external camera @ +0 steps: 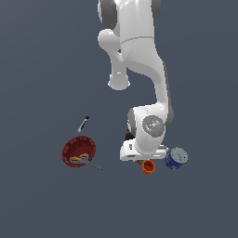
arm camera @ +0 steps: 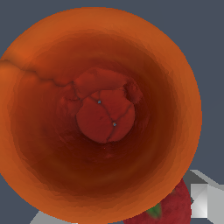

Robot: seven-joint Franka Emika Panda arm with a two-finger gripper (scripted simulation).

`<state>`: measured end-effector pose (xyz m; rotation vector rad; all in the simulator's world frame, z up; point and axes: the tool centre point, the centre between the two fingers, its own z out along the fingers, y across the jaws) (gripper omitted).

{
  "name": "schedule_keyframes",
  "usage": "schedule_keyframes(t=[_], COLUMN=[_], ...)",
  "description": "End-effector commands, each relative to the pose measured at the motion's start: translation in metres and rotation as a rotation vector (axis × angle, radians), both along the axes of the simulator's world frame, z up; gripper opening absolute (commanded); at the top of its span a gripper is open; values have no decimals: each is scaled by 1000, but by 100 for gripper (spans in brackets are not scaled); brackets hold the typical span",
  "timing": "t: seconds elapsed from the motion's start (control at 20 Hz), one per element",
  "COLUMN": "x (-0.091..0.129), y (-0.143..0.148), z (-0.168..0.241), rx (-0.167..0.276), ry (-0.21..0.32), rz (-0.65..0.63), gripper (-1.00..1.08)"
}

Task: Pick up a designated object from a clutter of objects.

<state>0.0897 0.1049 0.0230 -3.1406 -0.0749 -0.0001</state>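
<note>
Arm is folded down low over the right-hand group in the exterior view, wrist housing hanging just above the small orange plastic cup (external camera: 148, 167) and beside the blue cylindrical can (external camera: 176, 158). The gripper itself is hidden under the housing there; the wrist view shows two grey fingertips, one at each bottom corner, set far apart, so the hand looks spread open, but I can't tell whether it grips anything. The wrist camera looks straight down into the cup's mouth, which fills nearly the whole frame. The target, the small red strawberry with a green leafy top (arm camera: 170, 210), sits just beside the cup's rim, on the same side as the right fingertip and apparently touching or almost touching the cup wall. In the exterior view only a red-green sliver (external camera: 139, 161) shows, on the cup's left, under the hand. Its long axis can't be read. My read: the cup crowds the berry, so the fingers risk catching the rim. The shallow red bowl (external camera: 79, 151), yellow-handled scissors (external camera: 83, 160) and black marker (external camera: 83, 123) lie well apart.
</note>
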Motion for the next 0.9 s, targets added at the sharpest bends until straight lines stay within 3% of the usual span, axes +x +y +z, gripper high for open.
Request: schedule_keyframes(t=[0.0, 0.5, 0.85], x=[0, 0, -5], y=[0, -3, -24], z=[-1, 4, 28], rx=[0, 0, 0], ry=[0, -1, -1], rz=[-1, 0, 0], gripper=[-100, -100, -100])
